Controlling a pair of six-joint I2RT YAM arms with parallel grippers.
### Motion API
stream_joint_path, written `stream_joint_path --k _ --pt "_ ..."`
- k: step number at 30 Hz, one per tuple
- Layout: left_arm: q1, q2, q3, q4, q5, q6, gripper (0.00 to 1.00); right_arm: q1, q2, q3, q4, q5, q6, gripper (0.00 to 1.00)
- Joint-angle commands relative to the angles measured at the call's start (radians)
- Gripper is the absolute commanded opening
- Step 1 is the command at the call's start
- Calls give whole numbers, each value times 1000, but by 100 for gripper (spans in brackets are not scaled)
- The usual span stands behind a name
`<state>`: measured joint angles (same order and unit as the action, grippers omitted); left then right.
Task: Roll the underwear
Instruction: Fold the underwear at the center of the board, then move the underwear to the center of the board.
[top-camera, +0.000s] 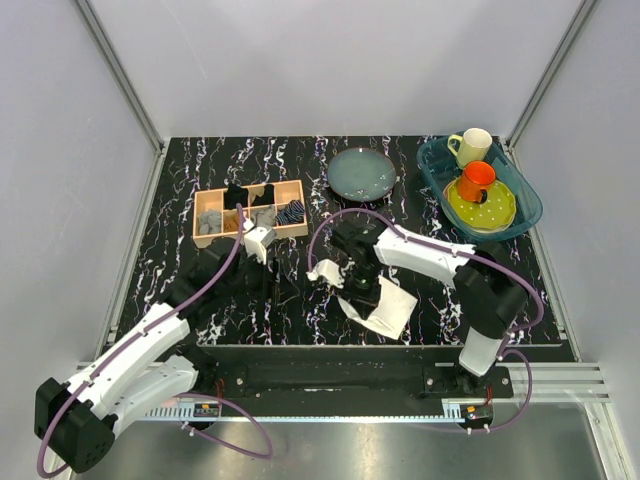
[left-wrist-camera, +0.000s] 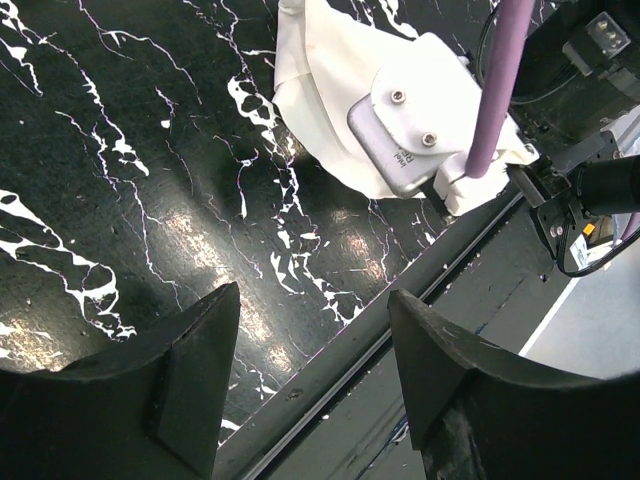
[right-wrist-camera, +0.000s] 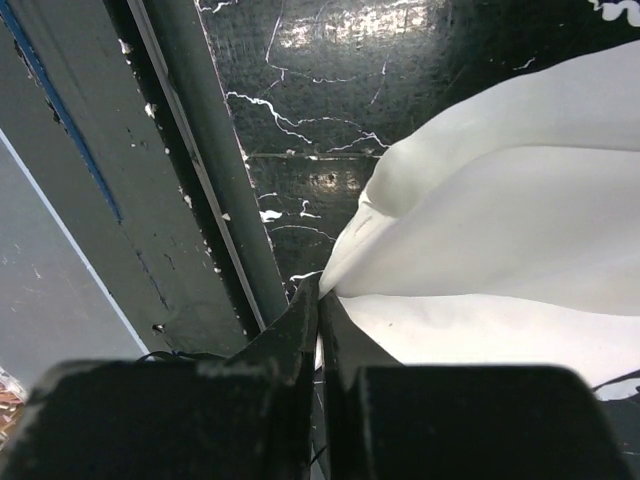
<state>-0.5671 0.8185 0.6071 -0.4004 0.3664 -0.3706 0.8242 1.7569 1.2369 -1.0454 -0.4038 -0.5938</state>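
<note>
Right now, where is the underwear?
In the top view, the underwear lies near the front edge of the table, just right of centre, under the right arm, with the right claw pinching its edge.

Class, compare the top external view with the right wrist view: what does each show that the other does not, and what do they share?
Only the top external view: the wooden tray, the dark plate and the blue basin. Only the right wrist view: the right hand seen close up, its fingers shut on an edge of the underwear. Both: the white underwear on the black marbled table.
</note>
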Motion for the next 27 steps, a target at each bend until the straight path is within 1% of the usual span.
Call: stream_joint_path --k 1,2,3,6,7,9,11,12,13,14,15,16,17,18,19,21,22,24,25,27 --pt "6 -16 -6 29 20 -5 64 19 26 -4 -11 3 11 8" --pt "6 -16 -6 29 20 -5 64 21 36 -7 -10 -6 9 11" --pt "6 -16 -6 28 20 -5 64 30 39 -10 -10 -12 8 22" --pt "6 -22 -7 25 19 -5 64 35 41 -10 -31 -62 -6 34" --pt "6 -28 -9 21 19 -4 64 33 20 1 -44 -70 -12 39" --pt "6 -35 -10 21 20 -1 65 32 -16 9 -51 -53 -23 43" --pt "6 -36 -9 38 32 2 67 -5 -79 4 -48 -46 -38 44" --pt "7 -32 -7 52 39 1 71 -28 -97 0 -45 -52 -47 44" --pt "7 -16 -6 92 42 -7 79 -57 -138 -14 -25 -64 -55 44" --pt "7 -3 -3 121 51 -23 93 -151 -157 -22 -10 -72 -55 44" --pt "7 16 -1 153 60 -33 99 -201 -174 -34 10 -79 -57 44" --pt "7 74 3 220 69 -42 99 -262 -191 -59 49 -78 -55 44" --pt "7 114 32 245 97 -45 99 -348 -189 -71 65 -70 -55 45" --pt "6 157 54 259 120 -39 99 -387 -188 -85 74 -63 -60 46" --pt "7 257 83 271 143 -30 99 -413 -174 -111 93 -41 -66 47" --pt "6 356 167 272 189 -2 99 -463 -157 -143 116 -17 -61 51" --pt "3 440 192 272 193 10 99 -471 -145 -172 139 14 -67 53" --pt "-2 513 264 270 189 42 99 -488 -139 -197 168 42 -69 57" --pt "-5 575 287 255 178 53 98 -494 -128 -211 186 49 -75 58" --pt "-10 643 347 226 148 87 96 -505 -111 -212 197 51 -75 58"
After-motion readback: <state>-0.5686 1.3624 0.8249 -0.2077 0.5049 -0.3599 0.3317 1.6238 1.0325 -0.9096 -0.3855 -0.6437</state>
